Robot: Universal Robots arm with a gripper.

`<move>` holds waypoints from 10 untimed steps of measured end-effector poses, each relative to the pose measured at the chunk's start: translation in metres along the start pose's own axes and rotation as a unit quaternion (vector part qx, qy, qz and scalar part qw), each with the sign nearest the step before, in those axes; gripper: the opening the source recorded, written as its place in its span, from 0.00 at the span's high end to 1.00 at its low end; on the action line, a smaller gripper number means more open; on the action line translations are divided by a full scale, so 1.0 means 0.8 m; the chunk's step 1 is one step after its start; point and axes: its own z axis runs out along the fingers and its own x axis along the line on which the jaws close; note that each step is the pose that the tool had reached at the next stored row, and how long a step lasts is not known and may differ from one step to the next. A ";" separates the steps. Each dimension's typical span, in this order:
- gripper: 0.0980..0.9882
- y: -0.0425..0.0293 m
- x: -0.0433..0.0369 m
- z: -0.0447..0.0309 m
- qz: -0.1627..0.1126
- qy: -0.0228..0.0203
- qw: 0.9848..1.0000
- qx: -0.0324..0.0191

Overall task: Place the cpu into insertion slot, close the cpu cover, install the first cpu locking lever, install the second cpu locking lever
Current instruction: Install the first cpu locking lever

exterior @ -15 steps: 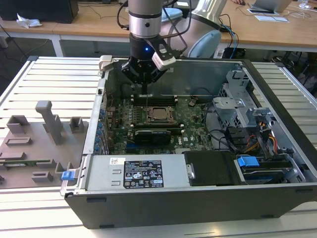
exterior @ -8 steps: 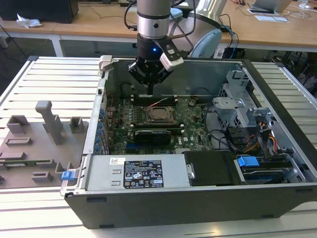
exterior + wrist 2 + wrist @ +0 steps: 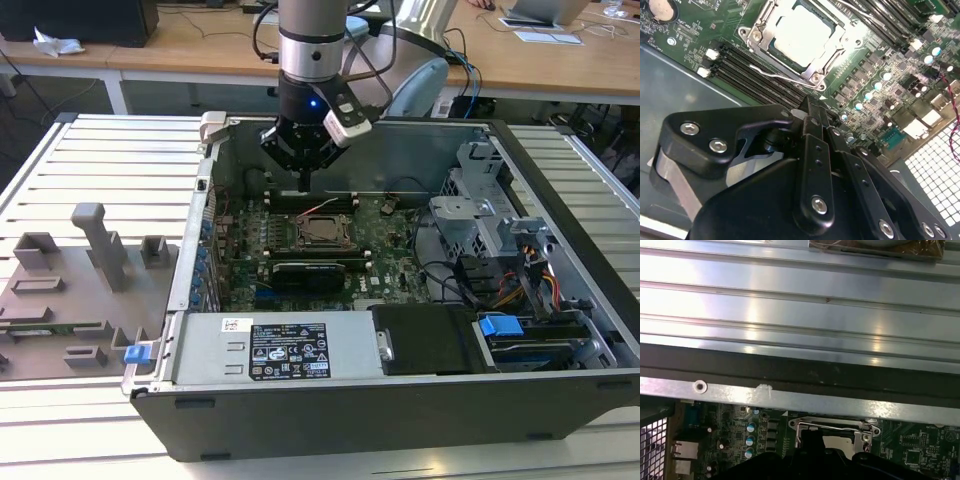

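cpu (image 3: 802, 36) work sits inside the open computer case (image 3: 560, 390), the biggest thing we see, lying on a slatted metal table (image 3: 90, 160). on that table, toward the exterior view's left, we note a grey fixture tray (image 3: 70, 290) with upright blocks. inside the case lies the green motherboard (image 3: 385, 245), with a labelled power supply (image 3: 265, 350) along the near wall. we see the arm (image 3: 310, 40) coming down from above the case's far side, and its gripper (image 3: 303, 182) hovers just past the socket, touching nothing. in the second wrist view the black fingers (image 3: 812, 150) look pressed together with nothing between them. the insertion slot (image 3: 322, 230) is mid-board. in the second wrist view the silvery chip lies flat in the socket, and the cpu cover (image 3: 816, 70) lies down around it, framing it. a thin wire locking lever (image 3: 771, 73) runs beside the frame's edge; we can't tell if it's latched.
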 end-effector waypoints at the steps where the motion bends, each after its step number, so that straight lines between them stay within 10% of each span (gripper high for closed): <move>1: 0.99 -0.0025 0.000 0.0007 0.001 -0.001 1.000 -0.007; 10: 0.99 -0.0049 0.001 0.0015 0.003 -0.001 1.000 -0.016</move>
